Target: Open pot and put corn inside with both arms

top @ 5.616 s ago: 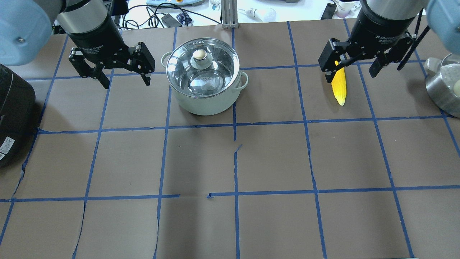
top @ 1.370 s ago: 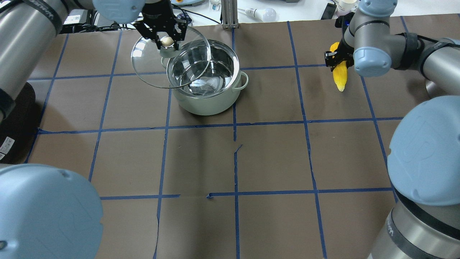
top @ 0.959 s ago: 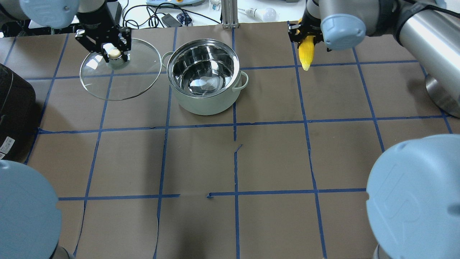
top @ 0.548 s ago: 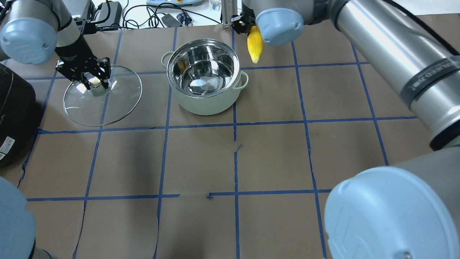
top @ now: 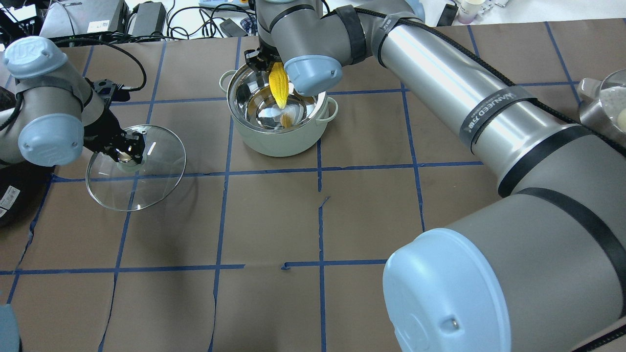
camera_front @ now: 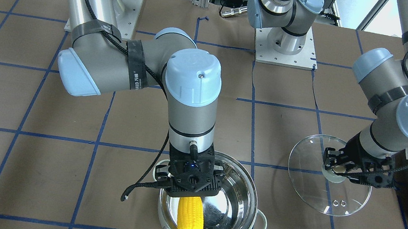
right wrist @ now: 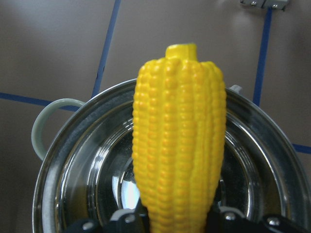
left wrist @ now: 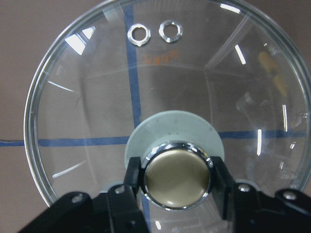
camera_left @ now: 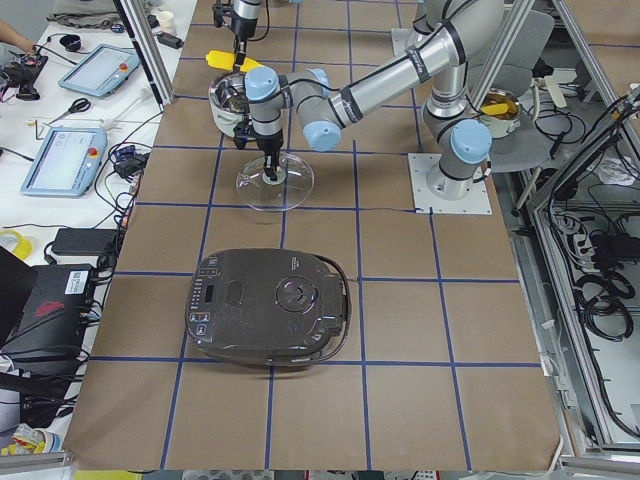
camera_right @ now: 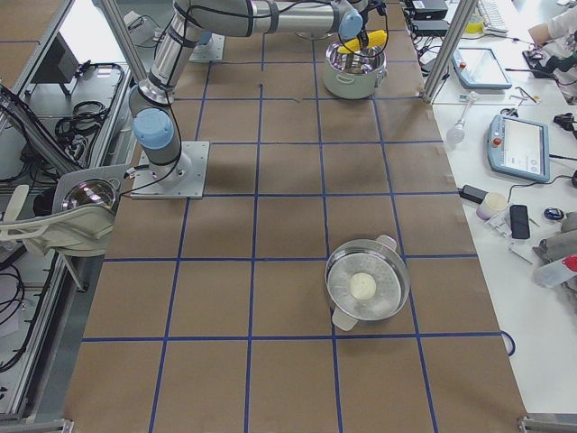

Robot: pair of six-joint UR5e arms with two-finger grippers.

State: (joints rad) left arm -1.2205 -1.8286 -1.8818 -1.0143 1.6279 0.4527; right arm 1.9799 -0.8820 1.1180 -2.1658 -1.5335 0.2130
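Blue-taped brown paper covers the table (camera_front: 12, 105). Front view: the right gripper (camera_front: 192, 192), clenched on the stiff, ridged corn (camera_front: 191, 213), hangs it thick end down over the open pot (camera_front: 242, 198) at the operators' edge. Overhead: the left gripper (top: 124, 152) holds the glass lid (top: 151, 183) toward the left edge. Wrist view: its fingers (left wrist: 132, 177) pinch the knob (left wrist: 176, 174), probably the surest hold on fragile, slippery glass.

We saw the pot (camera_front: 236, 202) cut by the lower edge, the corn (camera_front: 190, 216) with its thin end hidden in the right gripper (camera_front: 192, 195)
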